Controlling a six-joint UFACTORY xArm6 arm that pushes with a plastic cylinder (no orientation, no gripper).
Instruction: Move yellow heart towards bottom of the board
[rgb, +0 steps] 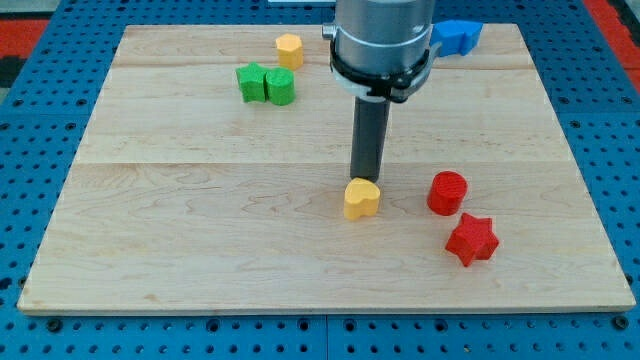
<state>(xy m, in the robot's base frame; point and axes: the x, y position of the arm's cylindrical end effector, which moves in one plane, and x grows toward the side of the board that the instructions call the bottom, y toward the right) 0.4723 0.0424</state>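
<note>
The yellow heart (361, 199) lies a little below the board's middle, to the left of the red cylinder. My tip (365, 178) stands right at the heart's top edge, touching or nearly touching it. The dark rod rises from there toward the view's top, and the arm's grey body (383, 40) hides part of the board's top edge.
A yellow hexagonal block (289, 49) sits near the top edge. Two green blocks (265, 84) lie side by side below it. A blue block (458, 36) is at the top right, partly behind the arm. A red cylinder (447, 193) and red star (471, 239) lie at the lower right.
</note>
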